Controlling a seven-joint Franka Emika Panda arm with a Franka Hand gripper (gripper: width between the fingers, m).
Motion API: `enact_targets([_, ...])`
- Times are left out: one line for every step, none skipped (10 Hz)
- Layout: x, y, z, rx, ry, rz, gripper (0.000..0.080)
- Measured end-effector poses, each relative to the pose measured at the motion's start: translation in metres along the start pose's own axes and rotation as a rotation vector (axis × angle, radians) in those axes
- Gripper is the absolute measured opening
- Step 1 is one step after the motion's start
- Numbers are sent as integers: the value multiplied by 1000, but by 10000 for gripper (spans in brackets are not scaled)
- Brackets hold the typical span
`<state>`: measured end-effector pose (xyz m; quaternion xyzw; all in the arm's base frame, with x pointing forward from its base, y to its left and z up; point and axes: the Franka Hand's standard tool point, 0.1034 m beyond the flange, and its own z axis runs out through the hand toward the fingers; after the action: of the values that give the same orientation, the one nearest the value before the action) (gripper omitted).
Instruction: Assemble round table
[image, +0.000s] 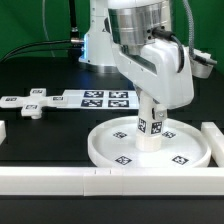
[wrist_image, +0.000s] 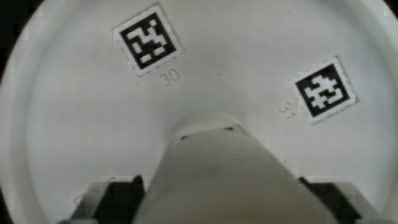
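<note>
The large round rimmed disc (image: 150, 145) lies flat on the black table at the front, tags facing up. The short thick cylinder (image: 149, 127) stands upright on the disc's middle, its tag facing the camera. My gripper (image: 148, 108) comes straight down over it and is shut on the cylinder's upper part. In the wrist view the cylinder (wrist_image: 222, 170) runs between my dark fingers (wrist_image: 121, 195) toward the disc (wrist_image: 107, 110), with two of the disc's tags showing. The flat cross-shaped piece (image: 27, 104) lies on the table at the exterior view's left.
The marker board (image: 100, 98) lies behind the disc. Long white border bars run along the front (image: 60, 180) and the exterior view's right (image: 214, 140). A short white bar end (image: 3, 130) sits at the left edge. The arm's base stands at the back.
</note>
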<state>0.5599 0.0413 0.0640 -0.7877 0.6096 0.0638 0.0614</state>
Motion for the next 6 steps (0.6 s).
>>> enact_targets([0,0,0,6,-12,106,407])
enact_targets([1,0,0,9,-20,175,407])
enact_targets([1,0,0,11,-23,227,407])
enact_targets([2,-1,-1,16,-23,300,407])
enact_targets([1,-2,-1,20,-26,310,407])
enact_targets([1,-2,-1,21,-27,315,407])
